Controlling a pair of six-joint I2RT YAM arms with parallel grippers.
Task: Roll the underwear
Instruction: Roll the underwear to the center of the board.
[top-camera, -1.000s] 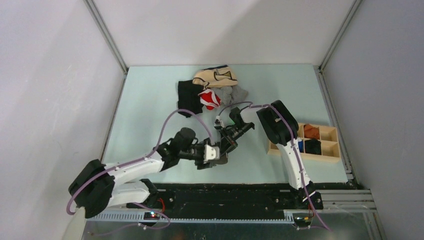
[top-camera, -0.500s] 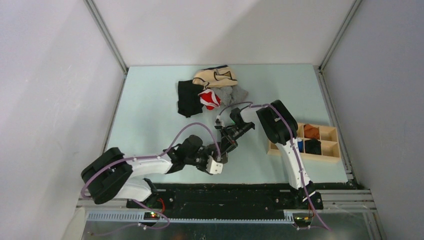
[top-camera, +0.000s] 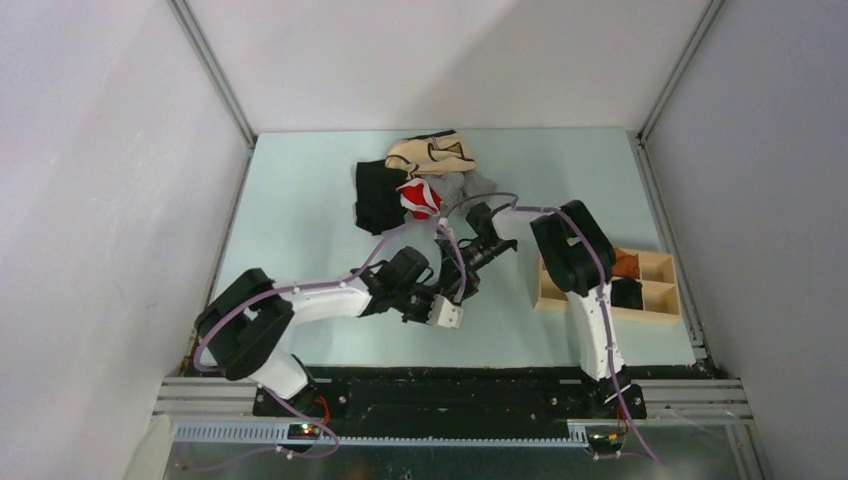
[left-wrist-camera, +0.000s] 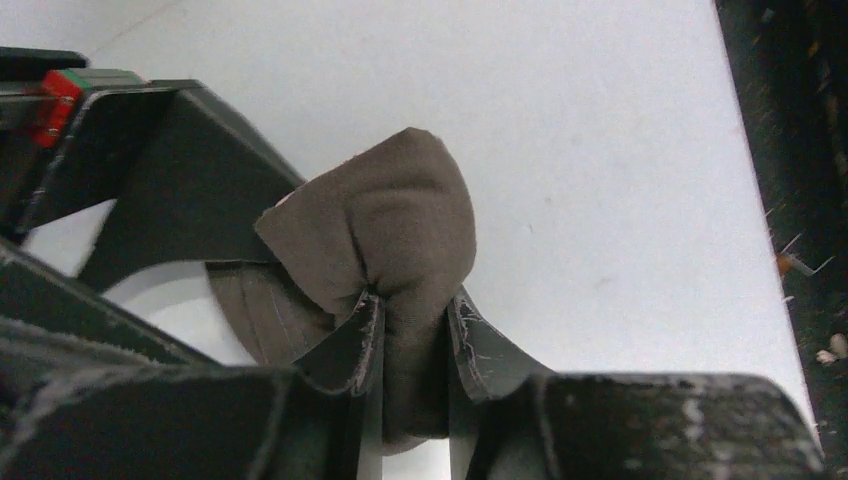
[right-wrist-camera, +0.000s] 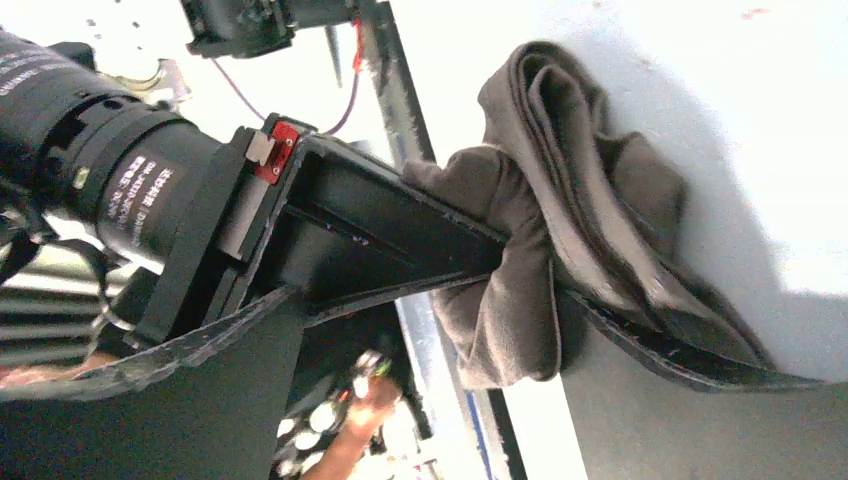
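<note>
Bunched underwear (right-wrist-camera: 585, 200) in left gripper (right-wrist-camera: 497, 262) fingers (right-wrist-camera: 400, 235)

Mid-worktop is crowded: the left tool (left-wrist-camera: 408, 340) is pinched on the underwear (left-wrist-camera: 400, 230) and the right tool (top-camera: 462, 280) stands spread around the same bundle, so there is no gap between them. The heap of garments (top-camera: 420, 180) blocks the far middle, and the wooden divider box (top-camera: 650, 315) blocks the right edge. The worktop (top-camera: 290, 220) left of the arms lies open
</note>
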